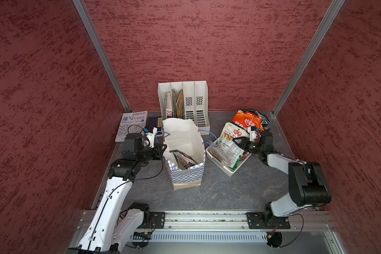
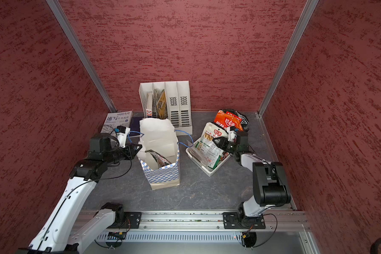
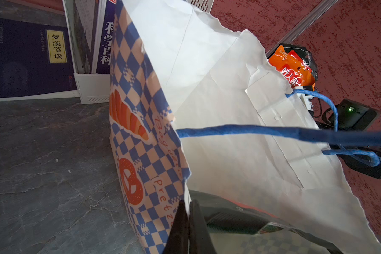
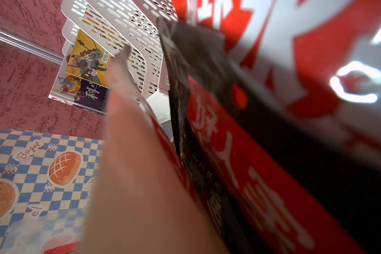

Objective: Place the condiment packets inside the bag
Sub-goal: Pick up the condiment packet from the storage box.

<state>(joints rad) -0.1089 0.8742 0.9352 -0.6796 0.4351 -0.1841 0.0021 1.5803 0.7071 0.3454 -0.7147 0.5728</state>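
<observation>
The grey table (image 1: 218, 193) fills the lower middle of both top views. At its centre the bag (image 1: 186, 176) stands upright with its mouth wide, blue handles (image 3: 251, 130) hanging off the rim, and one packet (image 1: 185, 160) already leaning inside. Just right of the bag sits the white basket (image 1: 229, 171). More packets stand tilted in it, a white-and-green packet (image 1: 228, 143) in front and an orange packet (image 1: 249, 121) behind.

The left gripper (image 3: 188, 222), left of the bag in the top views, is closed on the bag's rim, the paper pinched between its black fingers. The right gripper (image 1: 240, 144) is at the right edge of the white-and-green packet. Whether its jaws have closed on that pouch I cannot tell, because the right wrist view shows only blurred packet fronts.

The step in hand, as I judge it, is to take that front packet across into the bag. The glossy film will likely slip, so the bite should be firm and near an upper corner. Lift until the bottom edge clears the basket wall, so the neighbours are not dragged out. Carry it leftward above the handle on that side, not through the loop. Lower it narrow edge first into the gap beside the packet already inside, and release low. The left pinch should only steady the rim; the paper edge looks ragged and could tear.
</observation>
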